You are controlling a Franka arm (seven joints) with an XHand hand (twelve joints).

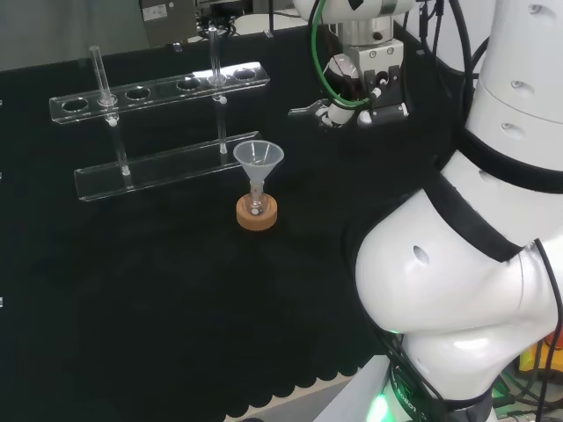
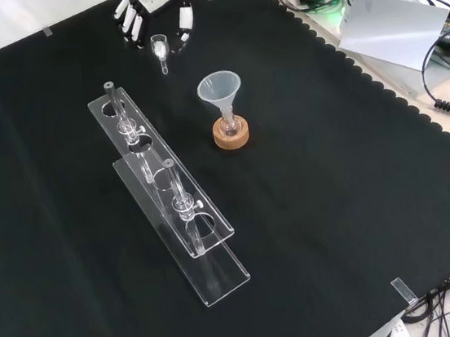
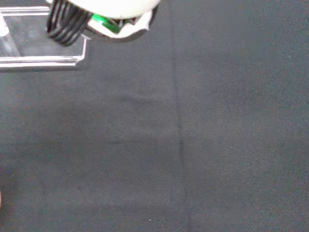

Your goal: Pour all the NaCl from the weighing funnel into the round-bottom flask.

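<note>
A small round-bottom flask [image 1: 256, 208] [image 2: 230, 126] stands on a cork ring [image 1: 257, 216] [image 2: 231, 138] mid-cloth, with a clear plastic funnel [image 1: 258, 158] [image 2: 219, 87] in its neck. The black and white hand [image 1: 356, 107] [image 2: 157, 2] hovers to the right of the flask in the head view, at the top edge in the front view. Its fingers pinch a small clear weighing funnel [image 1: 306, 111] [image 2: 160, 48], whose spout sticks out toward the flask's side. What the weighing funnel holds cannot be made out. A blurred white part of the hand [image 3: 108, 9] shows in the wrist view above bare cloth.
A long clear acrylic tube rack [image 1: 163, 132] [image 2: 171, 200] [image 3: 38, 43] with two glass tubes stands beyond the flask in the head view, left of it in the front view. The arm's white links [image 1: 475, 220] stand at the right of the head view. The cloth's scalloped edge [image 2: 358, 45] runs along the right.
</note>
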